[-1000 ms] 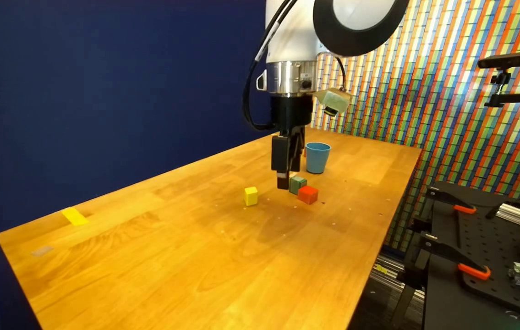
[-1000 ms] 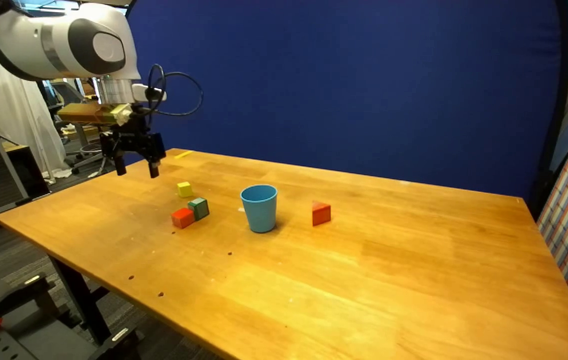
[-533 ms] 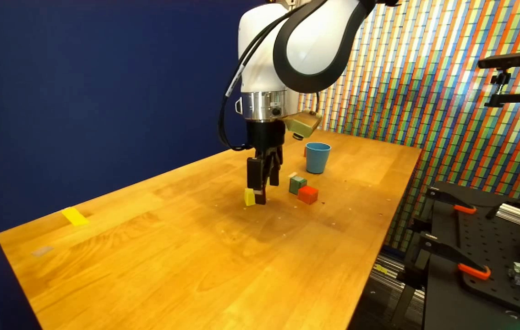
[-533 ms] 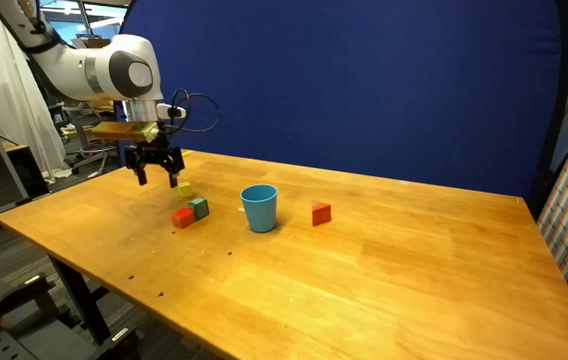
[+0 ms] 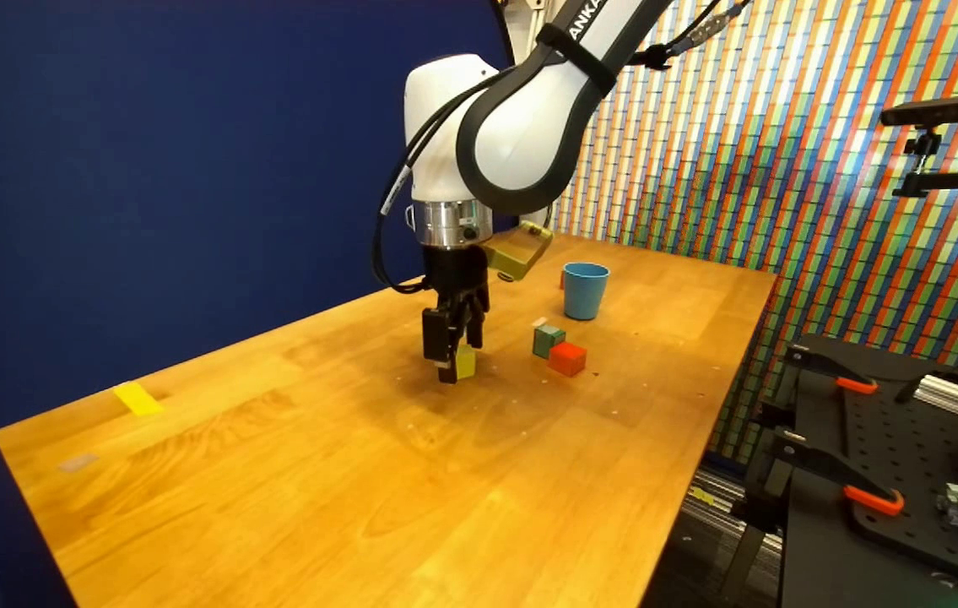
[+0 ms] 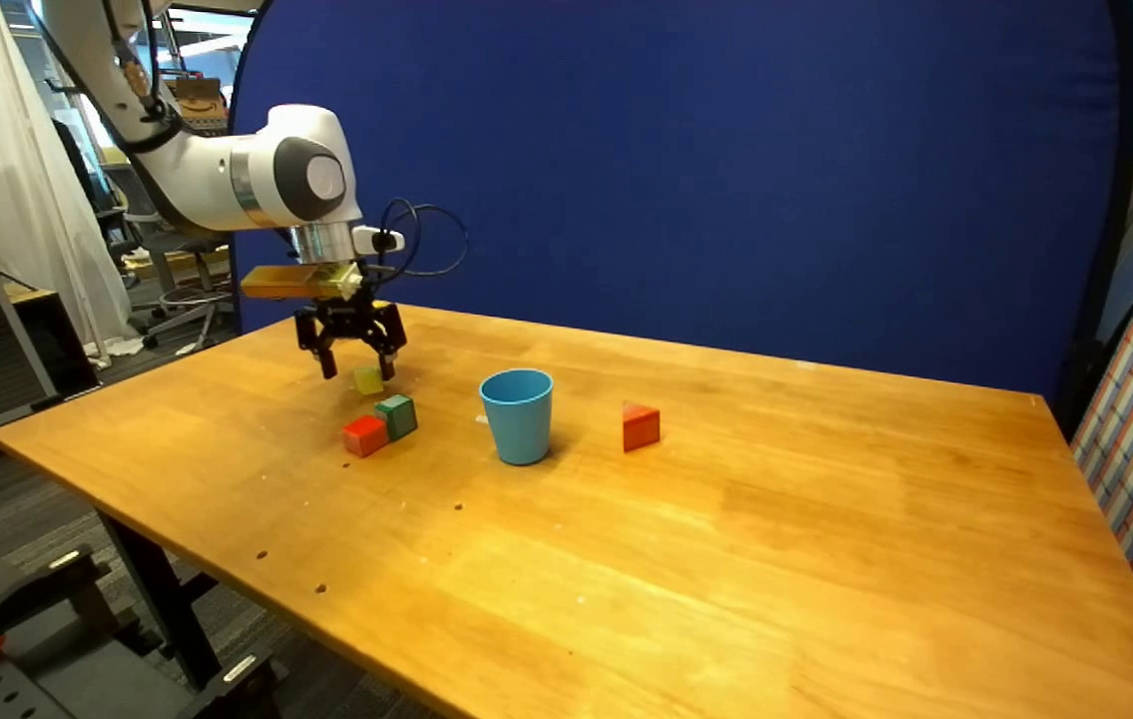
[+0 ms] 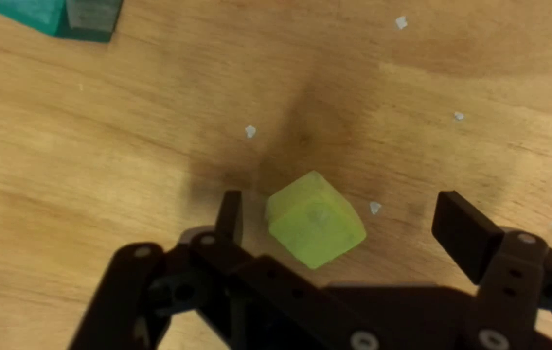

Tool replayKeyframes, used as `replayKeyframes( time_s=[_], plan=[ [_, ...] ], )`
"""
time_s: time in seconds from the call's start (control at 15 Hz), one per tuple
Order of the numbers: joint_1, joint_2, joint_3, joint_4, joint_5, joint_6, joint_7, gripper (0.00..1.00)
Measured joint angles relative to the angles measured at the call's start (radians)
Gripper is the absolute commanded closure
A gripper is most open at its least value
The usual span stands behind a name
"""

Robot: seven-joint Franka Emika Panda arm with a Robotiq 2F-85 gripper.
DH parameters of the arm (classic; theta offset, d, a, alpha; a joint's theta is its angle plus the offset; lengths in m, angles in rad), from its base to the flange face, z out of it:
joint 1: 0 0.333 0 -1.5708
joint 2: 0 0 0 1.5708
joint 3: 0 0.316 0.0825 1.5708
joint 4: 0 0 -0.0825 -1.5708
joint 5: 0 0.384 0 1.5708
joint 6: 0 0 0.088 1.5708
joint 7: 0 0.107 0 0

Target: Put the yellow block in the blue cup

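On the wooden surface (image 6: 776,559), the yellow cubic block (image 7: 317,224) is sitting straddled by the black two-fingered gripper (image 6: 357,371), gaping wide, gripping nothing, presumably lining up a pinch; well apart, the round light-blue cup (image 6: 518,421) is standing mouth up!

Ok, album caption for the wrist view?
The open gripper straddles the yellow block without touching it; a green block peeks in at top left.

Robot arm (image 5: 519,150) and camera (image 5: 938,111) suggest a lab.
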Motion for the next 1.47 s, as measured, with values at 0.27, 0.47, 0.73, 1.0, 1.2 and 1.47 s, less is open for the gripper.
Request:
replayKeyframes(
  time_s=[0.27, 0.47, 0.73, 1.0, 1.2, 1.47],
  plan=[
    [0.014, 0.051, -0.027, 0.057, -0.018, -0.004, 0.000, 0.51],
    [0.019, 0.043, -0.031, 0.065, -0.018, -0.031, 0.007, 0.73],
    [0.023, -0.019, -0.053, 0.037, -0.024, -0.127, 0.042, 0.79],
    [0.024, -0.166, -0.079, -0.028, -0.085, -0.237, 0.125, 0.79],
    [0.023, -0.287, -0.104, -0.073, -0.170, -0.297, 0.218, 0.79],
    [-0.015, -0.373, -0.137, -0.122, -0.247, -0.316, 0.325, 0.79]
  ],
)
